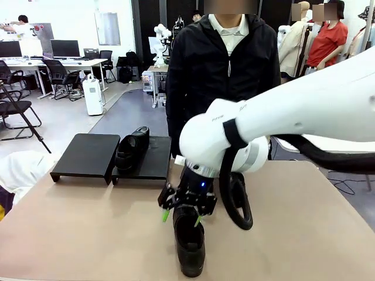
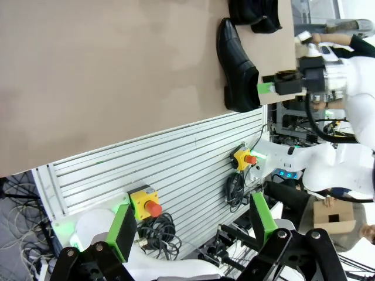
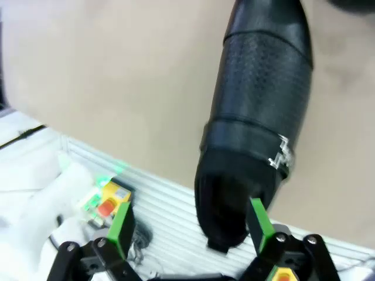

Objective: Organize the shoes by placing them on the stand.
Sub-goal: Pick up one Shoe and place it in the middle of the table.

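While one dress shoe sits on the stand at centre left, the right end effector hangs spread over another shoe on the desk.

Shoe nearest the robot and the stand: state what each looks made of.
Shoe: likely leather or an imitation, black; fine pebbled grain across the upper, slight sheen, a small silvery fitting at the side. Stand: matte black flat panels, perhaps painted wood or plastic; no glare, rounded corners; which one is unclear.
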Action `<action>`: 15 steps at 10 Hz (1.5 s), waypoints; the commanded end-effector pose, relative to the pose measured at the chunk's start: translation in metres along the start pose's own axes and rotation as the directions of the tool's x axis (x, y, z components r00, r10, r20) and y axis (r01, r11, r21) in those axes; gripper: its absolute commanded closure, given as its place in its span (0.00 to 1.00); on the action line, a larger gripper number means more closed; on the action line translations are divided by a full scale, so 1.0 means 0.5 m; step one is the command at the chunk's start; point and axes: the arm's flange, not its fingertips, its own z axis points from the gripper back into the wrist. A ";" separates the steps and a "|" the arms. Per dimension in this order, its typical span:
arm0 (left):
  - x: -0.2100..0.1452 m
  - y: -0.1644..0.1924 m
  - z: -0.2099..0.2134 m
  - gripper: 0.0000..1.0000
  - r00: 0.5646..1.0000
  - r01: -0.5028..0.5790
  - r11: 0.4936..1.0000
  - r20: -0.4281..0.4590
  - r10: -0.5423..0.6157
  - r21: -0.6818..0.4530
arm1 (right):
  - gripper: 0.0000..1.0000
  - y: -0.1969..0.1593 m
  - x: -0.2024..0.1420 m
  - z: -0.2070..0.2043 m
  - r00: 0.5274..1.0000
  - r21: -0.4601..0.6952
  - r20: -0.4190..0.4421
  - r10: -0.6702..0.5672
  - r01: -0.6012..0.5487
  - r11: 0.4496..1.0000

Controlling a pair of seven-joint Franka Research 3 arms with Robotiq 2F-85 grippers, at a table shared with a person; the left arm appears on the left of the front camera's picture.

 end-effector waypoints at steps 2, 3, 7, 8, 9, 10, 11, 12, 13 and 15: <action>-0.001 -0.003 0.001 0.00 1.000 -0.009 1.000 -0.002 0.009 -0.012 | 0.00 -0.081 -0.114 0.267 0.998 0.073 0.050 0.042 -0.045 0.996; -0.001 -0.003 0.001 0.00 1.000 -0.009 1.000 -0.002 0.009 -0.012 | 0.00 -0.152 -0.146 0.358 0.995 0.113 0.100 -0.009 -0.003 0.994; -0.001 -0.003 0.001 0.00 1.000 -0.009 1.000 -0.002 0.009 -0.012 | 0.00 -0.554 -0.328 0.594 0.890 0.410 0.294 -0.348 0.212 0.887; -0.001 -0.003 0.001 0.00 1.000 -0.009 1.000 -0.002 0.009 -0.012 | 0.00 -0.637 -0.368 0.603 0.856 0.468 0.336 -0.392 0.209 0.858; -0.001 -0.003 0.001 0.00 1.000 -0.009 1.000 -0.002 0.009 -0.012 | 0.00 -0.704 -0.399 0.593 0.839 0.544 0.330 -0.433 0.206 0.813; -0.001 -0.003 0.001 0.00 1.000 -0.009 1.000 -0.002 0.009 -0.012 | 0.00 -0.758 -0.420 0.580 0.804 0.582 0.342 -0.487 0.226 0.781; -0.001 -0.003 0.001 0.00 1.000 -0.009 1.000 -0.002 0.009 -0.012 | 0.00 -0.782 -0.407 0.559 0.751 0.572 0.319 -0.578 0.334 0.749; -0.001 -0.003 0.001 0.00 1.000 -0.009 1.000 -0.002 0.009 -0.012 | 0.00 -0.747 -0.444 0.609 0.809 0.534 0.328 -0.488 0.267 0.802; -0.001 -0.003 0.001 0.00 1.000 -0.009 1.000 -0.002 0.009 -0.012 | 0.00 -0.747 -0.444 0.609 0.809 0.534 0.328 -0.488 0.267 0.802; -0.001 -0.003 0.001 0.00 1.000 -0.009 1.000 -0.002 0.009 -0.012 | 0.00 -0.747 -0.444 0.609 0.809 0.534 0.328 -0.488 0.267 0.802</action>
